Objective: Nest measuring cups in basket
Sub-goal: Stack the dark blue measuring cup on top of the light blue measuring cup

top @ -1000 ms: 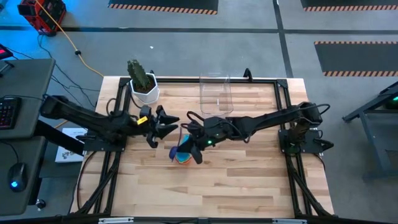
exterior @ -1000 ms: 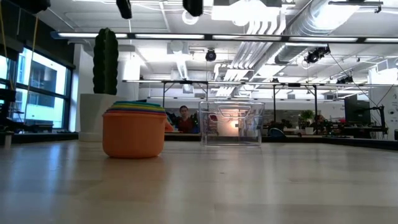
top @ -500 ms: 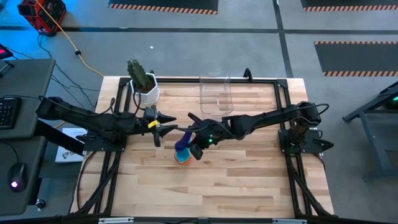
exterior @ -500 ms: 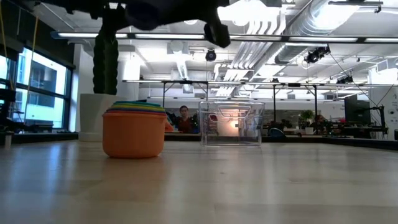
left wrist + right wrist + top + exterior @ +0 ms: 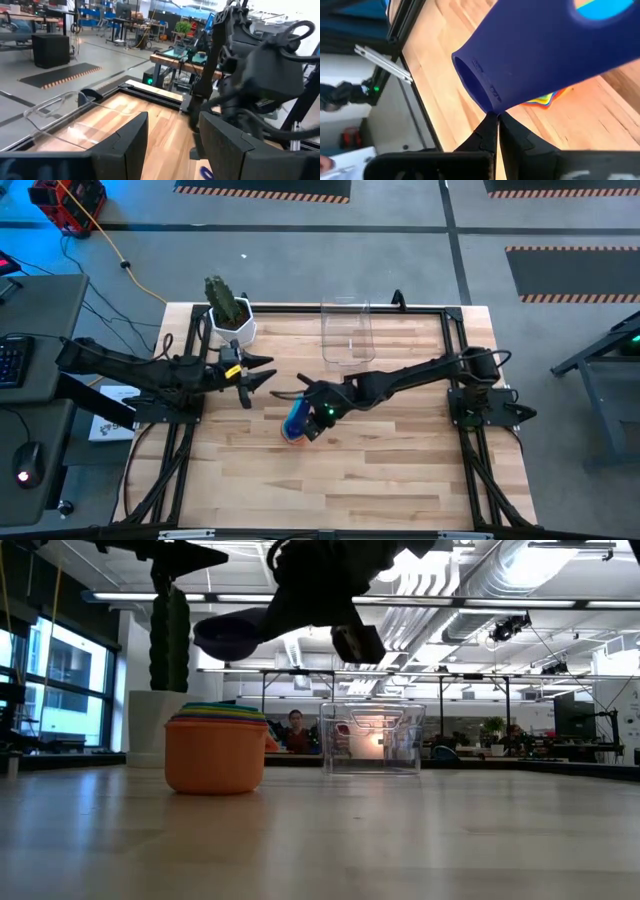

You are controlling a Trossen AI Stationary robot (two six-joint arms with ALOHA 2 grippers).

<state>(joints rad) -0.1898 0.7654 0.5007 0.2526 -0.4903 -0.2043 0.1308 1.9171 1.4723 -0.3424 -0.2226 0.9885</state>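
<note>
The dark blue cup [image 5: 540, 47] is held clear of the worktop [image 5: 400, 470], gripped by its rim in the closed right tool [image 5: 496, 122]. In the low view it hangs above and slightly to one side of the nested stack [image 5: 215, 748], whose outermost member is the orange cup. Seen past the right tool's fingers, the cup body extends at an angle from the fingertips, so its long axis crosses the tool's own line, and the stack's coloured rims lie beyond and beneath the cup. The coming move appears to turn on this relation: the cup must be brought level over the stack before release. The left tool [image 5: 255, 375] stands open and empty, higher than the right tool and well apart from the cup. The right arm is the nearer. The basket [image 5: 347, 332] stands empty beyond both tools, at the far edge of the worktop.
</note>
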